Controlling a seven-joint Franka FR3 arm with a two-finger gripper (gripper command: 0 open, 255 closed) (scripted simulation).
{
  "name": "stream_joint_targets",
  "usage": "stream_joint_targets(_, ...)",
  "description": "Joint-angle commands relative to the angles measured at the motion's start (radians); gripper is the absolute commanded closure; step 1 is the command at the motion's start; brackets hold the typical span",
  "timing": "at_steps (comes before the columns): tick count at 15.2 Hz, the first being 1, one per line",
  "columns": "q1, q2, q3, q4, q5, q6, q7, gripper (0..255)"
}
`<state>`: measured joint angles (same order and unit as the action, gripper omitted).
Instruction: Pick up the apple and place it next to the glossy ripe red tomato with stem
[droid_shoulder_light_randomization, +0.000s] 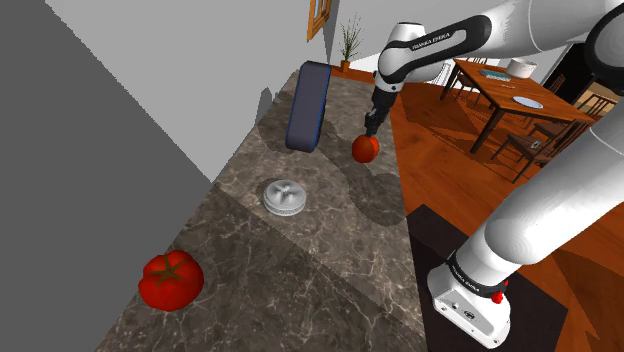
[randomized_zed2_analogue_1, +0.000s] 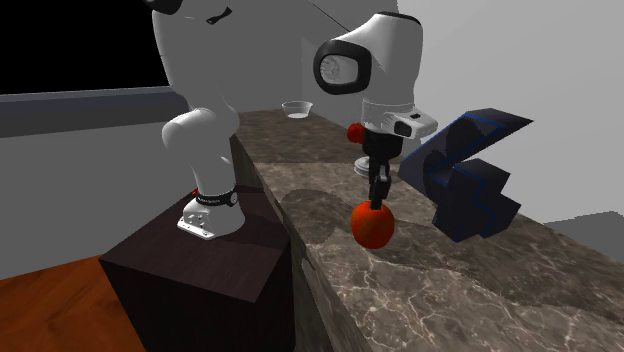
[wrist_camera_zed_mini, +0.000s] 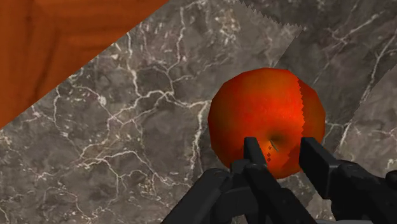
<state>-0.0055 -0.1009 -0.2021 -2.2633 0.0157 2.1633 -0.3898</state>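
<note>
A red-orange apple sits near the counter's edge by the wooden floor, at or just above the marble top. My black gripper comes straight down onto it. In the wrist view the gripper has its fingers drawn close together, pinching the apple at its stem dimple. The red tomato with a green stem lies far off at the counter's other end, toward the shoulder view's lower left. In the second exterior view the tomato peeks out behind the wrist.
A dark blue padded object stands against the wall just beyond the apple. A small clear dish rests mid-counter between apple and tomato. The marble counter drops to a wooden floor. A dining table stands further back.
</note>
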Motion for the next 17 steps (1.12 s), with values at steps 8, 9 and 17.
stream_joint_targets(8,0.000,0.000,0.000,0.000,0.000,0.000,0.000,255)
stream_joint_targets(9,0.000,-0.006,0.000,0.007,-0.002,-0.013,0.002,255)
stream_joint_targets(17,0.000,-0.048,0.004,0.075,-0.011,-0.122,0.011,255)
